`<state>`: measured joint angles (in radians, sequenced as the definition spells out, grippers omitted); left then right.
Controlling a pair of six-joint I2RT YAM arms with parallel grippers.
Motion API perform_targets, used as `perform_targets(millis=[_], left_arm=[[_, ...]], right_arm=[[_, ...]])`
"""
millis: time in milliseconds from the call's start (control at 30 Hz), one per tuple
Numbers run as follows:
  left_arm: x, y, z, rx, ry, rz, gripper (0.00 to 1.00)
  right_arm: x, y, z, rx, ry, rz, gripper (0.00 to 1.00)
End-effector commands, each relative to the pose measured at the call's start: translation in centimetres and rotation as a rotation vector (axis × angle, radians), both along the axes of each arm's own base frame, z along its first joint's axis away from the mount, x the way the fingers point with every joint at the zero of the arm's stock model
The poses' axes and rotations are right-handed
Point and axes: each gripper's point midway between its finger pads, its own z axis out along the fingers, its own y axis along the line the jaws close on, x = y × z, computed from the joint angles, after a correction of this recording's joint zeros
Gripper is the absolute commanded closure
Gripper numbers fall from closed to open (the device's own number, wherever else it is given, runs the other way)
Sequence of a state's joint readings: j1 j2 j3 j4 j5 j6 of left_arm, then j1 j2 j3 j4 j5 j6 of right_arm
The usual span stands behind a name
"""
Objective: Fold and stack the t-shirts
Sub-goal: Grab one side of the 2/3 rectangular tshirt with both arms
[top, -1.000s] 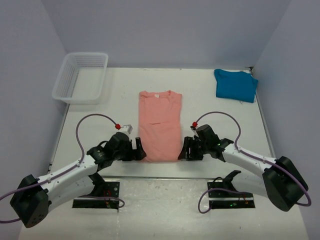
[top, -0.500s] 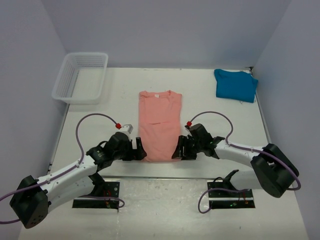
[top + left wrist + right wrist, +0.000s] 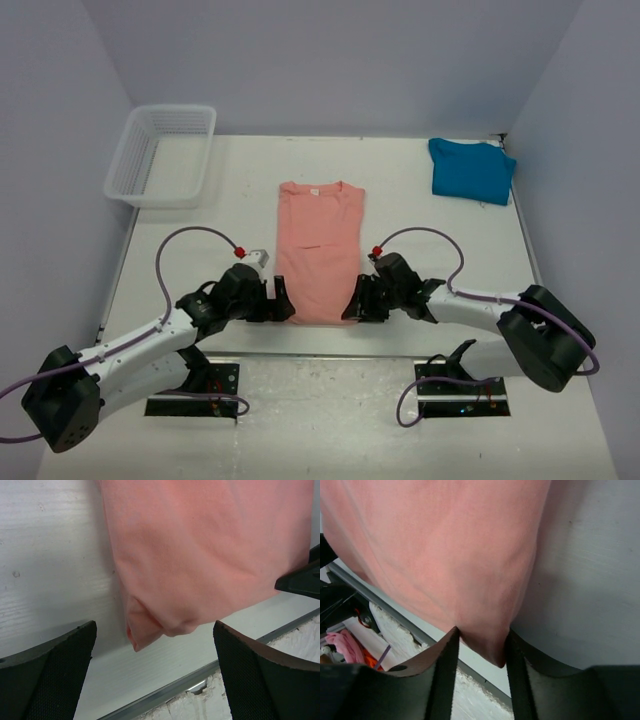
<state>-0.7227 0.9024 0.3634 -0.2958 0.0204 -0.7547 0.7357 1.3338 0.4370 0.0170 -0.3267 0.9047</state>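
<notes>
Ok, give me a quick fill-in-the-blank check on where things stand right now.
The teal t-shirt lies at the table's far ____ corner. The white basket sits at its far ____ corner. The left gripper has its jaws ____ at the pink t-shirt's near corner.
Missing: right; left; open.

Top view looks down from 6 o'clock across the whole table. Both wrist views sit very close, sharing the near hem of the pink shirt, seemingly from opposite corners.
</notes>
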Motion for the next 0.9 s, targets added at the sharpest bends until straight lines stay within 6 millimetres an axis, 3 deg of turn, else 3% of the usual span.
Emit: perform_targets(millis=[0, 400, 533, 600, 867], left_arm=[[0.3, -1.0, 0.7, -0.041, -0.031, -0.037, 0.02], [-0.4, -2.0, 0.3, -0.095, 0.008, -0.063, 0.01], [-0.8, -0.2, -0.9, -0.003, 0.058, -0.009, 0.01], [-0.8, 0.4, -1.2, 0.03, 0.065, 0.013, 0.01], [-1.0, 1.0, -2.1, 0.05, 0.075, 0.032, 0.01]], right_arm=[[-0.8, -2.1, -2.5, -0.114, 0.035, -0.043, 0.6], [-1.0, -2.0, -3.0, -0.127, 0.051, -0.033, 0.87], [-1.0, -1.9, -3.0, -0.124, 0.053, -0.028, 0.92], [-1.0, -1.8, -3.0, -0.119, 0.052, -0.023, 1.0], [-1.1, -1.7, -3.1, -0.128, 0.059, -0.019, 1.0]])
